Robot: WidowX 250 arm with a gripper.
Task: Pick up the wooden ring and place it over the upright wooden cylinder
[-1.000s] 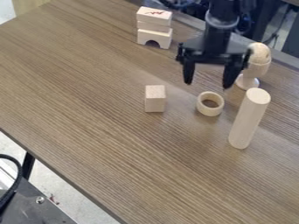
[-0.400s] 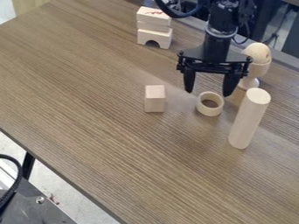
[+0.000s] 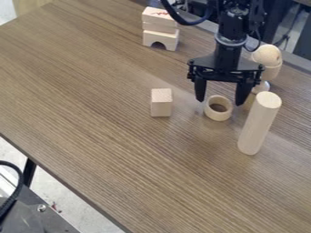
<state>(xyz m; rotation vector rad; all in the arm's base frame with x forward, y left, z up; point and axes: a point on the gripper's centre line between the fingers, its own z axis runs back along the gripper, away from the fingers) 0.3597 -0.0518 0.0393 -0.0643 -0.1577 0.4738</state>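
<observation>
We see 1 wooden block [image 3: 161,103] standing left of the gripper [image 3: 221,100], whose 2 fingers [image 3: 200,90] are spread, gripping nothing, near the wooden ring [image 3: 211,113]. To the right, 1 upright wooden cylinder [image 3: 258,124] stands near the ring on the table [image 3: 121,150].

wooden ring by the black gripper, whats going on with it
The robot's gripper hangs open at the wooden ring, fingers apart and not closed on it. The ring rests on the table between a small block and an upright cylinder. Behind the gripper stands a cup holding a rounded piece.
</observation>
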